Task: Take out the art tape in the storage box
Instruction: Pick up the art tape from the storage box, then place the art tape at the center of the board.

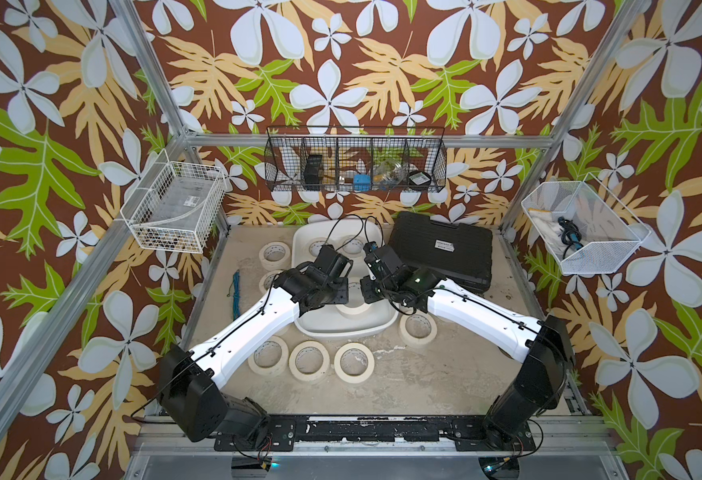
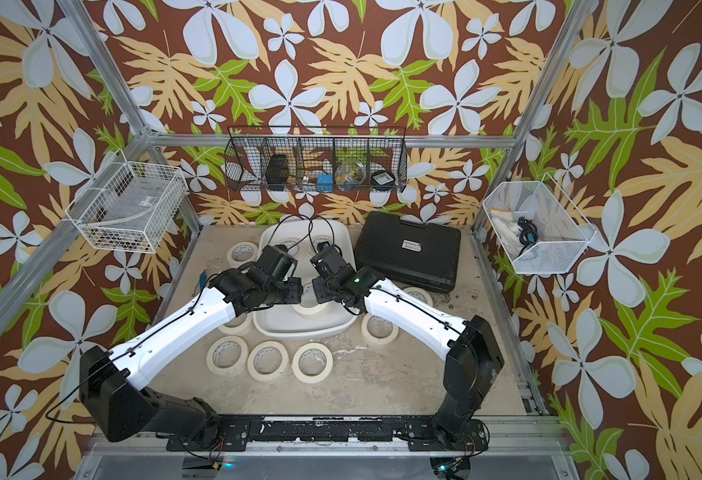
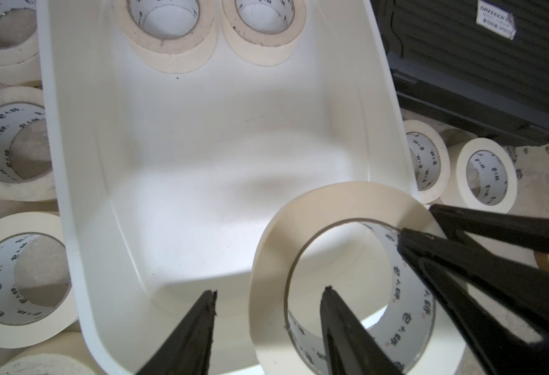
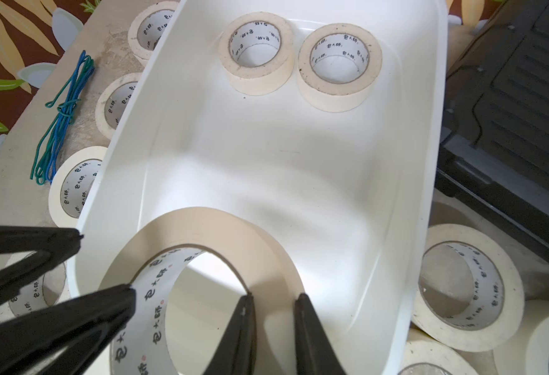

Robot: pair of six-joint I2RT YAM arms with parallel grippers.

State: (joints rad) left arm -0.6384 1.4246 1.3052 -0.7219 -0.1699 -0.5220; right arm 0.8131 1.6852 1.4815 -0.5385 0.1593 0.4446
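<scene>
**Over the near end of the shallow white plastic storage box (image 1: 343,328), one cream masking-tape roll (image 1: 353,309) is pinched**

From above, in both top views, the left arm (image 1: 254,328) and the right arm (image 1: 478,313) reach in from the near corners. Their black wrists meet over that roll and hide the fingertips. Two more rolls (image 1: 351,245) lie flat at the box's far end. Other rolls lie out on the worn beige tabletop (image 1: 403,374), three of them in a row (image 1: 309,360) along the front. A black hard case (image 1: 440,249) sits just beside the box.

From the left wrist, the left gripper (image 3: 268,292) has its jaws apart astride the roll's wall. One finger is outside and one is inside the core, and neither presses. The right gripper (image 3: 416,220) comes in from the opposite side and nips the wall.

From the right wrist, that gripper is clamped on the roll, one tip against the white printed core and the other on the outer winding. The roll is tilted and overlaps the box's near rim. Whether it is clear of the floor I cannot tell.

By its looks the roll is light, its core is stiff enough for a firm pinch, and the matte paper face should not slip. A one-sided hold lets the ring pivot, so it wants a steady carry. The two flat rolls are best taken the same way, with one finger down the core and one outside.
</scene>
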